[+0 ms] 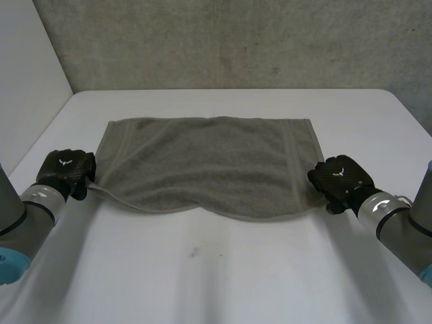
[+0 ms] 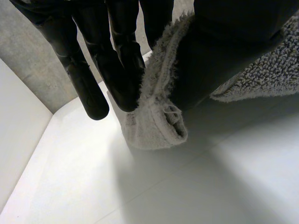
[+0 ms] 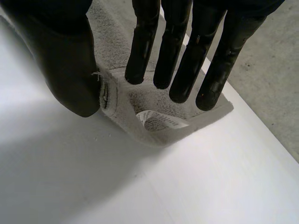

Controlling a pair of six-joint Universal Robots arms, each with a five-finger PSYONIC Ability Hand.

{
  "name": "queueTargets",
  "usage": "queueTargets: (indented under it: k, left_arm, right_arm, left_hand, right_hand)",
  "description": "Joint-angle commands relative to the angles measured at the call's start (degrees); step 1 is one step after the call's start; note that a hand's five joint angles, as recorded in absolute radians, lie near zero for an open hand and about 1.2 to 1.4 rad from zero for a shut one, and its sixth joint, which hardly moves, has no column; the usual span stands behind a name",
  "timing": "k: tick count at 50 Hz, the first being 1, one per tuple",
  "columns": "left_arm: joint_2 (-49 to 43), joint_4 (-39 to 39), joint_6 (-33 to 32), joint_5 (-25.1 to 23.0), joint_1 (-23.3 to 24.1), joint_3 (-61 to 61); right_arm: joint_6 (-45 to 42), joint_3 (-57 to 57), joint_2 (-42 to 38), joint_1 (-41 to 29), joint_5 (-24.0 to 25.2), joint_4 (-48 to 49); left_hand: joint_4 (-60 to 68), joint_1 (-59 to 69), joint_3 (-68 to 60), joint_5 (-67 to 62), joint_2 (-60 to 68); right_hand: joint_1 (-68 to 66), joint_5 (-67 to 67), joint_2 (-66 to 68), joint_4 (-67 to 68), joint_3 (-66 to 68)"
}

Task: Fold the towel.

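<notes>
A grey towel [image 1: 209, 165] lies spread across the white table [image 1: 216, 270], its near edge wavy. My left hand [image 1: 67, 172] is at the towel's near left corner. In the left wrist view the towel's corner [image 2: 154, 121] runs up between that hand's fingers [image 2: 117, 70] and thumb, pinched and hanging off the table. My right hand [image 1: 341, 181] rests at the near right corner. In the right wrist view its fingers [image 3: 182, 56] are straight and stand apart from the thumb [image 3: 65, 60]. The towel's corner [image 3: 126, 107] lies slack on the table between them, with a white label [image 3: 161, 122] showing.
A grey concrete wall [image 1: 236, 40] stands behind the table's far edge, and a white wall [image 1: 27, 67] rises at the left. Bare tabletop stretches in front of the towel between my arms.
</notes>
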State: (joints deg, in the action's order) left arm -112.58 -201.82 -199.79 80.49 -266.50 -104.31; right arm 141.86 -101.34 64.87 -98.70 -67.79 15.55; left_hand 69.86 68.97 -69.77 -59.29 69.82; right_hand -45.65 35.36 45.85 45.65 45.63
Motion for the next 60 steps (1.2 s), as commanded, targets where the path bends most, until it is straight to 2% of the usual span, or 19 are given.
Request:
queueTargets:
  k: [1, 2, 3, 7, 9, 13, 21, 23, 29, 32, 36, 37, 40, 42, 46, 47, 52, 56, 60]
  left_arm:
    - [-0.62, -0.15, 0.19, -0.24, -0.51, -1.16]
    - [-0.62, -0.15, 0.19, -0.24, -0.51, -1.16]
    - [-0.62, -0.15, 0.19, -0.24, -0.6, -1.25]
    - [-0.36, -0.24, 0.1, -0.33, -1.22, -1.69]
    - [-0.1, -0.24, 0.01, -0.33, -1.57, -2.21]
    - [-0.01, -0.24, 0.01, -0.33, -2.18, -2.48]
    - [0.08, -0.15, -0.08, -1.65, -3.33, -3.27]
    - [0.87, -0.06, -0.08, -4.09, -3.59, -4.06]
    - [2.63, 0.11, -0.17, -7.98, -4.12, -5.73]
    - [5.16, 0.9, -0.43, -8.68, -4.47, -7.22]
    - [7.9, 3.01, -0.96, -8.86, -4.29, -9.86]
    - [9.56, 4.67, -1.65, -8.86, -4.21, -11.08]
    - [14.64, 10.8, -4.63, -8.86, -4.64, -13.54]
    - [17.63, 15.19, -7.08, -8.86, -5.51, -14.77]
    - [25.55, 27.5, -16.04, -9.55, -9.9, -17.85]
    - [25.57, 27.53, -16.07, -9.56, -9.92, -17.86]
    - [26.71, 26.66, -21.26, -13.86, -11.94, -16.19]
    - [18.75, 18.86, -16.19, -15.27, -10.19, -8.84]
    - [11.16, 15.14, -10.71, -14.66, -4.91, -0.46]
  right_arm:
    - [-0.1, -1.58, -0.89, 0.27, -0.15, 2.03]
    - [-0.1, -1.58, -0.89, 0.27, -0.15, 2.03]
    - [-0.1, -1.4, -1.06, 0.18, -0.24, 2.03]
    - [-0.1, -1.22, -0.63, 0.44, -0.42, 2.12]
    - [-0.01, -1.31, 0.68, 1.49, -1.38, 1.94]
    - [-0.01, -1.84, 3.15, 2.64, -3.32, 1.86]
    - [-0.54, -1.49, 3.24, 3.34, -4.9, 1.59]
    - [-0.62, -1.31, 2.89, 3.34, -4.99, 1.33]
    - [-0.71, -1.49, 3.59, 3.26, -5.07, 0.54]
    - [-0.8, -0.96, 4.65, 3.34, -4.99, -2.98]
    - [-2.02, 0.44, 9.64, 3.78, -4.37, -15.14]
    - [-2.03, 0.44, 9.66, 3.78, -4.37, -15.2]
    - [-5.46, 0.53, 13.08, 7.3, -3.32, -26.71]
    - [-13.67, -0.52, 17.72, 11.67, -2.62, -37.38]
    - [-22.42, -0.52, 22.4, 14.86, -1.38, -44.81]
    - [-24.86, 0.17, 23.79, 15.64, -0.43, -45.16]
    - [-21.65, 5.26, 20.93, 15.65, 1.86, -42.28]
    - [-18.9, 9.59, 12.91, 15.12, 1.96, -38.57]
    - [-17.06, 19.83, 3.1, 8.38, -3.03, -35.94]
  left_hand:
    - [10.14, 11.03, -10.23, -10.71, 10.18]
    - [10.14, 11.03, -10.23, -10.71, 10.18]
    - [10.14, 11.03, -10.23, -10.71, 10.18]
    - [10.14, 11.03, -10.23, -10.71, 10.18]
    - [-17.11, -16.22, 17.01, 16.54, -17.06]
    - [-18.6, -17.71, 18.51, 18.03, -18.56]
    - [-10.36, -9.47, 10.27, 9.79, -10.32]
    - [10.01, 10.91, -10.11, -10.58, 10.06]
    - [10.14, 11.03, -10.23, -10.71, 10.18]
    - [10.14, 11.03, -10.23, -10.71, 10.18]
    - [10.14, 11.03, -10.23, -10.71, 10.18]
    - [10.14, 11.03, -10.23, -10.71, 10.18]
    - [10.14, 11.03, -10.23, -10.71, 10.18]
    - [10.14, 11.03, -10.23, -10.71, 10.18]
    - [10.14, 11.03, -10.23, -10.71, 10.18]
    - [10.14, 11.03, -10.23, -10.71, 10.18]
    - [10.14, 11.03, -10.23, -10.71, 10.18]
    - [10.14, 11.03, -10.23, -10.71, 10.18]
    - [10.14, 11.03, -10.23, -10.71, 10.18]
  right_hand:
    - [-16.0, 16.29, 15.81, 16.01, 16.03]
    - [-16.07, 16.36, 15.87, 16.08, 16.1]
    - [-32.56, 32.85, 32.36, 32.57, 32.58]
    - [-34.35, 34.64, 34.15, 34.35, 34.37]
    - [-34.35, 34.64, 34.15, 34.35, 34.37]
    - [-34.35, 34.64, 34.15, 34.35, 34.37]
    - [-34.35, 34.64, 34.15, 34.35, 34.37]
    - [-34.35, 34.64, 34.15, 34.35, 34.37]
    - [-34.35, 34.64, 34.15, 34.35, 34.37]
    - [-34.35, 34.64, 34.15, 34.35, 34.37]
    - [-34.35, 34.64, 34.15, 34.35, 34.37]
    - [-34.35, 34.64, 34.15, 34.35, 34.37]
    - [-34.35, 34.64, 34.15, 34.35, 34.37]
    - [-34.35, 34.64, 34.15, 34.35, 34.37]
    - [-34.35, 34.64, 34.15, 34.35, 34.37]
    - [-34.35, 34.64, 34.15, 34.35, 34.37]
    - [-34.35, 34.64, 34.15, 34.35, 34.37]
    - [-34.35, 34.64, 34.15, 34.35, 34.37]
    - [-34.35, 34.64, 34.15, 34.35, 34.37]
